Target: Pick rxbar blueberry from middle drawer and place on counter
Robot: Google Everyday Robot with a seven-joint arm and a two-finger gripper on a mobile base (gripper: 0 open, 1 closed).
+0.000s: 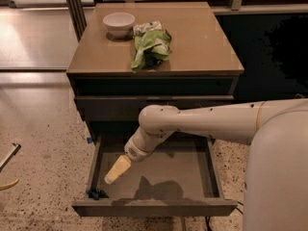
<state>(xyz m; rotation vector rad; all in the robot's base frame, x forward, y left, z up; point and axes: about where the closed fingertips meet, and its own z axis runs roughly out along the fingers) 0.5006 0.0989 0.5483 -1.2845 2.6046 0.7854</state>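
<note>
The middle drawer (187, 170) is pulled out below the counter (202, 42), and its flat floor is mostly bare. A small dark blue-black bar, the rxbar blueberry (96, 193), lies in the drawer's front left corner. My gripper (112, 176), pale yellow at the end of the white arm, hangs inside the drawer on the left side. It points down and left, its tip a short way above and to the right of the bar, not touching it.
A white bowl (119, 23) sits on the counter's back left, and a green and white snack bag (151, 44) near its middle. A shut drawer front (106, 105) lies above the open one. Speckled floor lies to the left, with a stick-like object (8, 158).
</note>
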